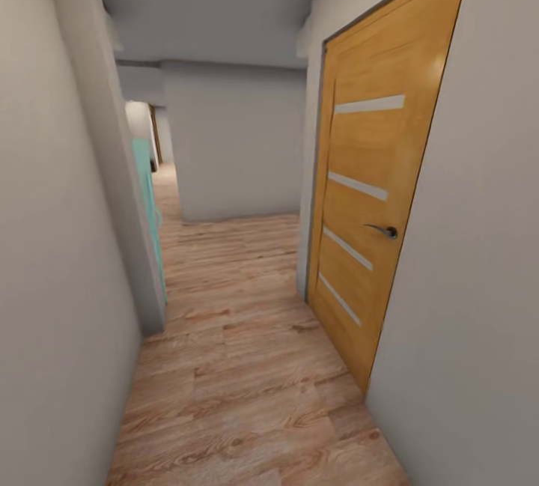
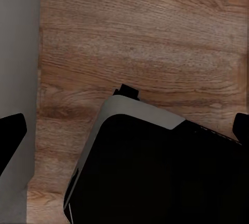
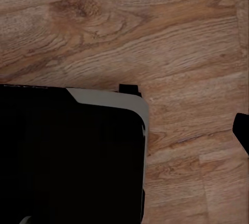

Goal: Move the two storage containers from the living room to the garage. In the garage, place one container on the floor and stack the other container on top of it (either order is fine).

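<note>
I am in a narrow hallway with light wood planks (image 1: 247, 366) underfoot. The two storage containers are out of view, as are the living room and the garage. My left gripper (image 2: 124, 130) points down over my dark base (image 2: 155, 177); its black fingertips (image 2: 11, 133) sit far apart at the picture's edges, open, with nothing between them. My right gripper (image 3: 124, 130) also hangs above the base (image 3: 67, 156), one fingertip (image 3: 241, 130) far out at the edge, open and empty.
A closed orange wooden door (image 1: 374, 194) with a metal handle (image 1: 385, 231) lines the right wall. A teal door panel (image 1: 146, 201) stands at an opening on the left. A grey wall (image 1: 236, 141) blocks straight ahead; the passage (image 1: 163, 186) continues past it on its left.
</note>
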